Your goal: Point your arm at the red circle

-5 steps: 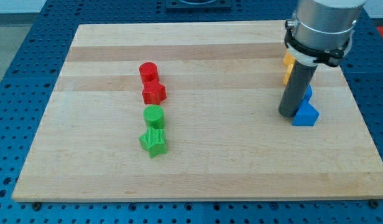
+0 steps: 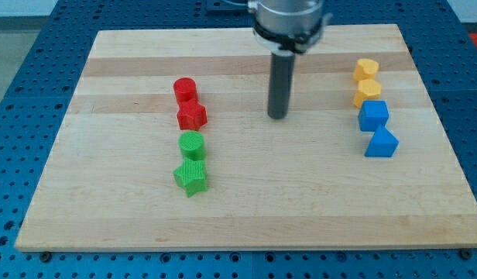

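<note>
Right of the red circle [image 2: 184,87], open board between, my tip [image 2: 278,116] touches nothing

No text, label, brand, number or sign can be read anywhere in the camera view. The table [image 2: 246,209] is seen to carry only plain wood grain, and the coloured blocks and the dark rod are unmarked on every face that is shown.
</note>
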